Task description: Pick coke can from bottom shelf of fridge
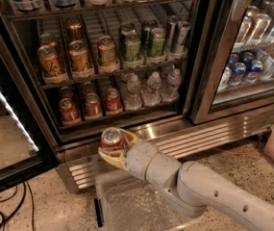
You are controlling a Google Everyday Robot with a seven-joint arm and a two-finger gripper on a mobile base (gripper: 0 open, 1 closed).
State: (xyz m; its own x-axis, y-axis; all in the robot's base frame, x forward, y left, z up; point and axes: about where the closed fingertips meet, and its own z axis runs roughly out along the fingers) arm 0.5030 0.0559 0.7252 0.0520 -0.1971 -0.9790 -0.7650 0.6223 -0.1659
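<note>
Black framing and glass across the whole upper frame: the fridge [204,57], with the door [2,143] at the frame's left standing open and a ribbed steel base [199,134] below. Reaching in from the lower right, one pale arm [213,191], passing over a clear plastic bin [131,206] at bottom centre. Along the centre-left, the bottom shelf [127,117], dark wire behind a black front edge. At the arm's tip, left of centre and in front of the steel base, the gripper [117,149], clamped on the coke can [112,139]: one yellowish finger [129,137] on the can's right, the other under its lower left. No gap to close, then: can between the jaws, below the shelf in the frame and outside it, long axis near upright, silver top tipped toward the camera. Only one arm, so no choice of hand. Judged nearly done, with probably just a clean pull-back from the shelf edge left. Counted: one can held; three red cans [92,105] in the shelf's front row, at least two more behind; three water bottles [153,86] in front to their right, dimmer ones behind; on the rack above, at least five gold-orange cans [79,57] and about four green cans [131,47].
</note>
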